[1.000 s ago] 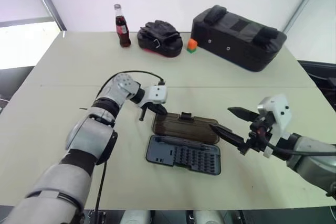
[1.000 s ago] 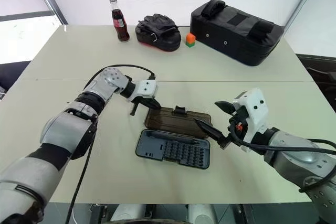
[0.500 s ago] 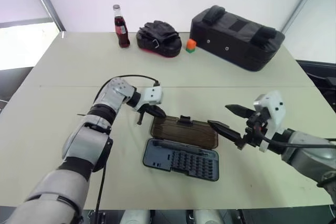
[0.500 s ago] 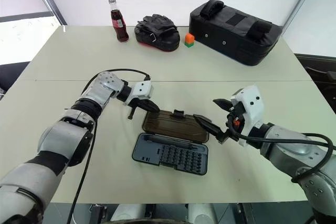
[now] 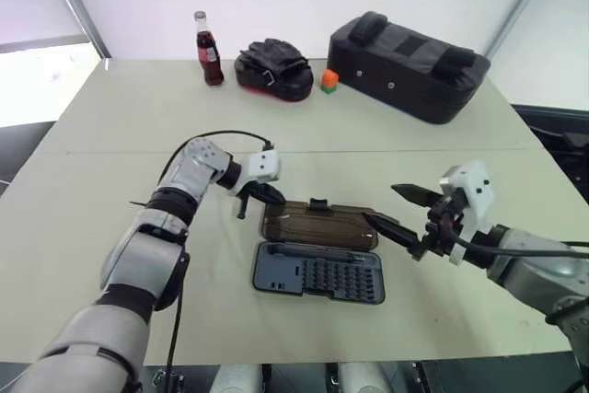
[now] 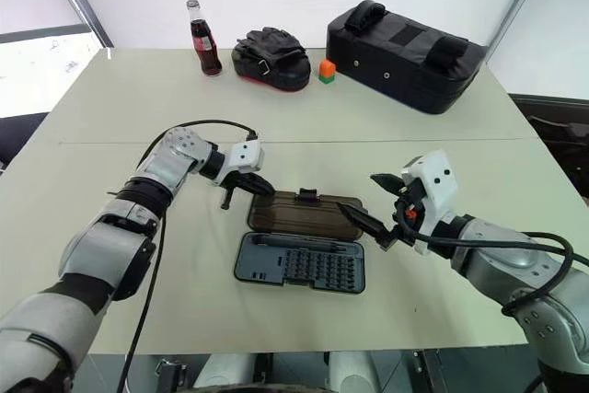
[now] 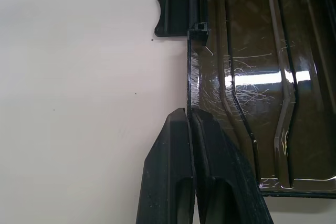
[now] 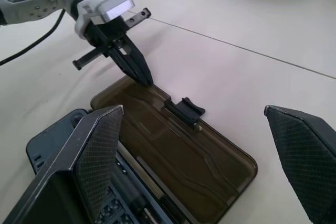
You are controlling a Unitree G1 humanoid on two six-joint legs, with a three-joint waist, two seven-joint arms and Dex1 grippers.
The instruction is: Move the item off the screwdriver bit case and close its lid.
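The screwdriver bit case lies open in the middle of the table. Its black base (image 5: 319, 275) holds rows of bits, and its smoky see-through lid (image 5: 319, 225) lies flat behind it with a black latch (image 7: 173, 14) on the far edge. Nothing rests on the lid or the base. My left gripper (image 5: 275, 198) is shut, its tips touching the lid's far-left corner edge (image 7: 190, 116). My right gripper (image 5: 393, 211) hovers open just right of the case, fingers (image 8: 100, 145) spread wide and pointing at the lid.
At the back of the table stand a cola bottle (image 5: 206, 48), a black glove pad (image 5: 272, 66), an orange-and-green cube (image 5: 329, 80) and a long black bag (image 5: 409, 66). A black cable runs along my left arm (image 5: 212, 137).
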